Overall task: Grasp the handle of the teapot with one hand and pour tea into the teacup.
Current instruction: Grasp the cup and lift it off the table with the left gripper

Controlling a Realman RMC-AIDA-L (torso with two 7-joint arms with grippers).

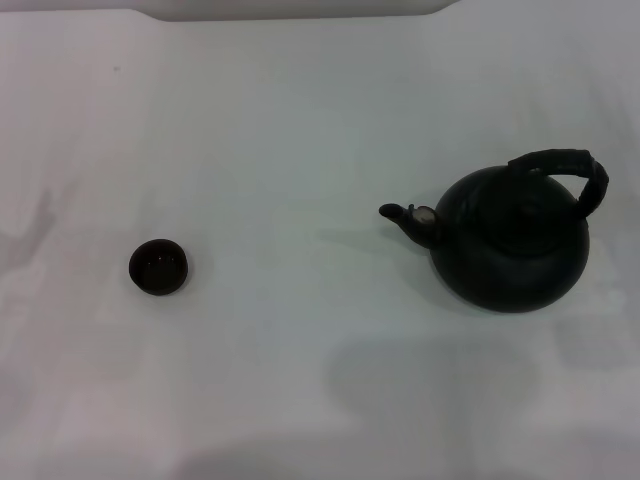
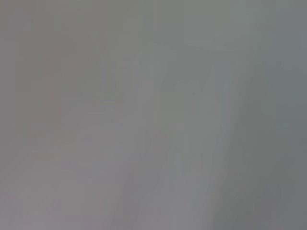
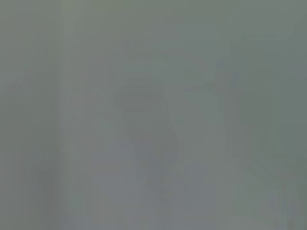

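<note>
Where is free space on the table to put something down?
The widest bare patch lies between the teacup and the teapot spout. The table behind both and the strip in front are bare too. Only the teapot's right-hand side is tight.

Matt black teapot (image 1: 510,250) with a faintly rough, cast-looking body, its handle (image 1: 565,170) wrapped in a dull black ribbed binding, the spout (image 1: 405,215) ringed by a grey metal collar — beside a dark glossy teacup (image 1: 158,267) with a reddish-brown interior — on a smooth, pale, matt table (image 1: 300,120).
</note>
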